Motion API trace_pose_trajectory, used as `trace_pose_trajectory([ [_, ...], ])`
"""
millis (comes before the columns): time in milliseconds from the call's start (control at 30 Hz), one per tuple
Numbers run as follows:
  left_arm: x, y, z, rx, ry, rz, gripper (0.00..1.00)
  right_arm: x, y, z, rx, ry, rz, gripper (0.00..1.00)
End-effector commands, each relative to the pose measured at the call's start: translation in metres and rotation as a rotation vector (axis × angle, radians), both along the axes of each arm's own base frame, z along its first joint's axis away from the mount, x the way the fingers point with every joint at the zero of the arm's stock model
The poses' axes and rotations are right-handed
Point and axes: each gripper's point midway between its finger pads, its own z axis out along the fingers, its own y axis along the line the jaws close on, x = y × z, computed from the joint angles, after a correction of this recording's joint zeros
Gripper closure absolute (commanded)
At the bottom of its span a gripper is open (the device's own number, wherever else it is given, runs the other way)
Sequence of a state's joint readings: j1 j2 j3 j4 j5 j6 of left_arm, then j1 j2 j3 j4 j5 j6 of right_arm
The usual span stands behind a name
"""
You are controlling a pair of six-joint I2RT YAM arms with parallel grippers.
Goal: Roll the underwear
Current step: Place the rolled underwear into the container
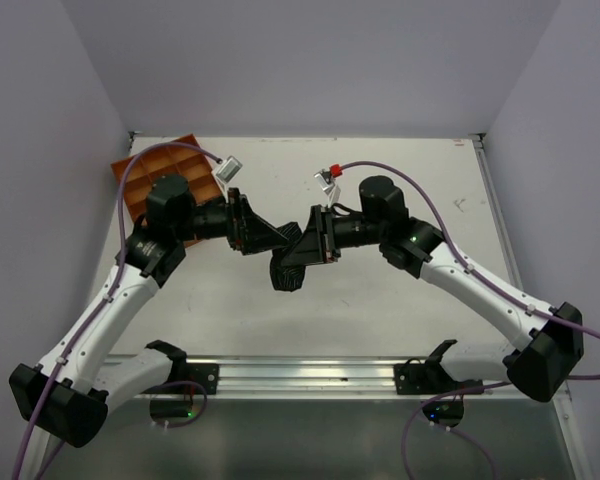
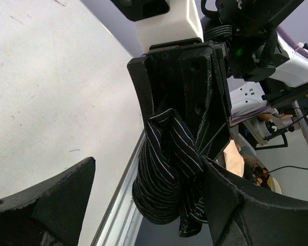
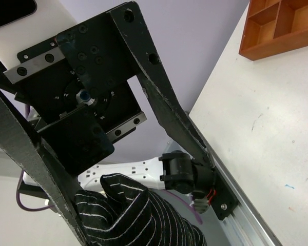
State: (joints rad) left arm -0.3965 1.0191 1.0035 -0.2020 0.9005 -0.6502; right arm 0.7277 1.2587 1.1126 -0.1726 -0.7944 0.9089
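Observation:
The underwear (image 1: 286,272) is a bunched black fabric with thin pale stripes, hanging in the air above the table's middle. My right gripper (image 1: 300,250) is shut on its upper part; in the left wrist view the underwear (image 2: 167,174) hangs from those closed jaws. My left gripper (image 1: 278,242) faces the right one and is open, with its jaws wide apart on either side of the bundle (image 2: 143,177). Its right finger (image 2: 246,205) touches the fabric. In the right wrist view the underwear (image 3: 133,218) fills the bottom and hides my right fingertips.
An orange compartment tray (image 1: 165,172) sits at the table's far left corner, also in the right wrist view (image 3: 282,25). A metal rail (image 1: 310,375) runs along the near edge. The white table (image 1: 420,200) lies below both grippers.

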Motion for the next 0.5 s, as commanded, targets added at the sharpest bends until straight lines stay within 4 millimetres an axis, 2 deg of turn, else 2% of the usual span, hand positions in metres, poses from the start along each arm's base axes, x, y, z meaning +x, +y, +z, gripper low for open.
trace_pose_trajectory([
  [0,0.001,-0.003,0.003,-0.013,-0.029,-0.011,0.18,0.006,0.004,0.018,0.031,-0.06,-0.008,1.0],
  [33,0.001,-0.004,0.003,-0.017,-0.029,-0.012,0.19,0.007,0.005,0.018,0.032,-0.062,-0.005,1.0],
  [133,0.003,-0.005,0.001,-0.034,-0.025,-0.012,0.32,0.006,0.005,0.016,0.027,-0.059,0.001,1.0],
  [167,0.003,-0.006,0.002,-0.041,-0.027,-0.011,0.42,0.008,0.006,0.015,0.025,-0.057,-0.001,1.0],
  [233,0.005,-0.006,0.005,-0.058,-0.025,-0.004,0.55,0.007,0.005,0.014,0.022,-0.058,0.0,1.0],
  [267,0.007,-0.007,0.006,-0.058,-0.023,0.008,0.66,0.007,0.003,0.013,0.014,-0.061,-0.003,1.0],
  [333,0.007,-0.008,0.009,-0.06,-0.025,-0.004,0.79,0.005,0.001,0.01,0.002,-0.062,-0.006,1.0],
  [367,0.01,-0.009,0.006,-0.051,-0.012,-0.004,0.91,0.005,0.0,0.007,-0.006,-0.062,-0.007,1.0],
  [433,0.01,-0.009,0.004,-0.035,-0.007,-0.018,1.0,0.001,-0.003,0.006,-0.007,-0.06,-0.006,1.0],
  [467,0.01,-0.01,0.005,-0.035,-0.008,-0.025,1.0,0.001,-0.003,0.007,0.002,-0.069,-0.003,1.0],
])
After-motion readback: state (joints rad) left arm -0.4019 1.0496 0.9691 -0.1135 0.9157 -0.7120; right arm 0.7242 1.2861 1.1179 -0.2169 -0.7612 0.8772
